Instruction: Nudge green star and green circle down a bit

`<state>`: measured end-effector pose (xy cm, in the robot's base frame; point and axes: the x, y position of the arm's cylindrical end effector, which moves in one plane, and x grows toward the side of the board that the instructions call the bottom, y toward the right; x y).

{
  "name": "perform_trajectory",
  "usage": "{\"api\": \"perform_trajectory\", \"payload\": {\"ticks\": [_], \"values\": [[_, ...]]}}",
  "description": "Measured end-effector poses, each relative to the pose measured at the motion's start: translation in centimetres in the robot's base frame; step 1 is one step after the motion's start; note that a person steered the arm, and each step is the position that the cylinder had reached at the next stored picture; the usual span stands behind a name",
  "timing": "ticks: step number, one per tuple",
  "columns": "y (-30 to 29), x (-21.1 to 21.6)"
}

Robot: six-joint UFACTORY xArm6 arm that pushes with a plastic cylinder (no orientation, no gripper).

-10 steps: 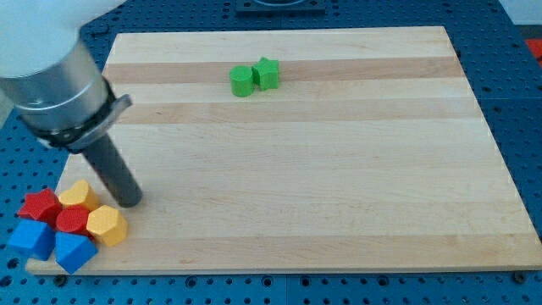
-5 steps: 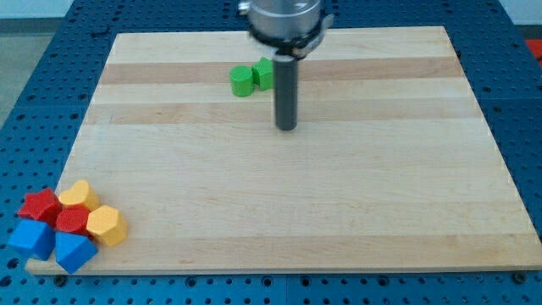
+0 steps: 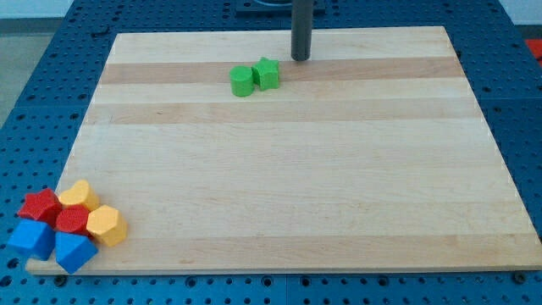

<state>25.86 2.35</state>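
Since my tip [image 3: 301,58], a bare rod with no pincer to spread, sits up-right of the star [image 3: 267,74] and circle [image 3: 242,81], it should shift left, then sweep down gently.

You see a pale wooden board [image 3: 339,186] with lighter and darker bands, on a blue perforated table [image 3: 34,102]. Upper centre: green star [image 3: 267,73], green circle [image 3: 242,81], dark grey rod. Lower left: red, yellow and blue blocks.
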Motion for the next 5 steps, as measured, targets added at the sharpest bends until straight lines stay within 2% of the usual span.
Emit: {"api": "perform_trajectory", "payload": {"ticks": [5], "values": [[-7.1,2.3]]}}
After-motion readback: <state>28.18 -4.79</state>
